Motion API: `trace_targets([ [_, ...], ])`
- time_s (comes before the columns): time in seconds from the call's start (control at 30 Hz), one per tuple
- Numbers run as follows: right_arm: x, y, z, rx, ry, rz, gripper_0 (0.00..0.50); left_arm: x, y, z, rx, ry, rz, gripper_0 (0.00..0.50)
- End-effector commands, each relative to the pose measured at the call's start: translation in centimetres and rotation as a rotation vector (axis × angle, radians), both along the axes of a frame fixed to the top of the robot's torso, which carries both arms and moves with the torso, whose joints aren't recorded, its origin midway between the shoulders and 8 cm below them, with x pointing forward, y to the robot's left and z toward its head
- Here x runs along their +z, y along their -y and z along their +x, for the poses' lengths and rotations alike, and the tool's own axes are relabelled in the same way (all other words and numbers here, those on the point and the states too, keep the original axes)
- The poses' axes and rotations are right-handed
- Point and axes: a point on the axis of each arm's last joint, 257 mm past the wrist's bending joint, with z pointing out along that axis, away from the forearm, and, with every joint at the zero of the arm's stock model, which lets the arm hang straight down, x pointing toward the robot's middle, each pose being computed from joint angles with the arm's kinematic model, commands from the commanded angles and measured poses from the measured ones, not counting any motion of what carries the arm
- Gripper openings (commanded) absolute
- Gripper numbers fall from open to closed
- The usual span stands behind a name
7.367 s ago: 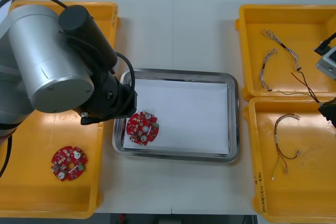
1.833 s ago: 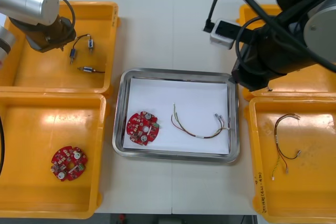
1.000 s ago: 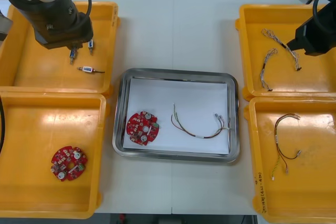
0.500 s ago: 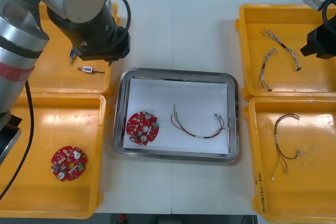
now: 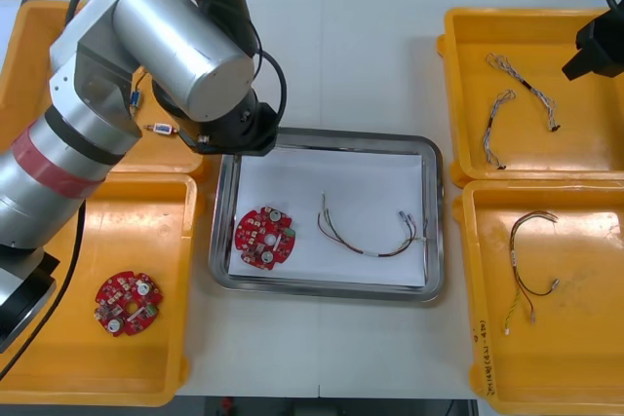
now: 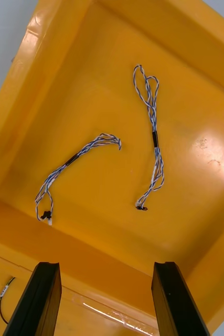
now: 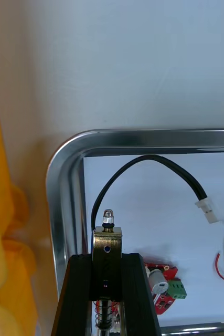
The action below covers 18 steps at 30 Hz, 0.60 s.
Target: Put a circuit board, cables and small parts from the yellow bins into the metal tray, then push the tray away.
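Front view: your left arm [image 5: 166,46] reaches over the metal tray [image 5: 322,289] at its 10 o'clock corner, and from here I can't tell how its claw stands. In the tray, a round red circuit board [image 5: 265,238] lies at 8 o'clock. A red and yellow cable [image 5: 375,252] sits just beside it toward 3 o'clock. Your right arm [image 5: 595,46] hangs at the 2 o'clock edge of the far right yellow bin [image 5: 585,133].

Right wrist view: your right gripper [image 6: 106,273] is spread wide with nothing in it. It's above two twisted blue and white cables [image 6: 72,157] lying apart on the bin floor.

Left wrist view: your left gripper [image 7: 107,260] is clamped on a small metal part [image 7: 107,241]. That part's black cable [image 7: 148,156] loops over the tray's white inside, near the corner.
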Motion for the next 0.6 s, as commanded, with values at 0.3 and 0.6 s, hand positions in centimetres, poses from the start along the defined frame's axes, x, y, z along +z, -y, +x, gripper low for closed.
trace_targets([
  [0.3, 3.5, 2.0, 1.9, -0.02, -0.066, -0.034, 0.5, -3.8, 1.9, 1.8, 0.038, 0.038, -0.036, 0.002],
  [0.6, 3.5, 4.2, 2.2, -0.011, -0.095, -0.121, 0.5, -4.7, 2.3, 1.8, 0.051, 0.03, -0.051, 0.001],
])
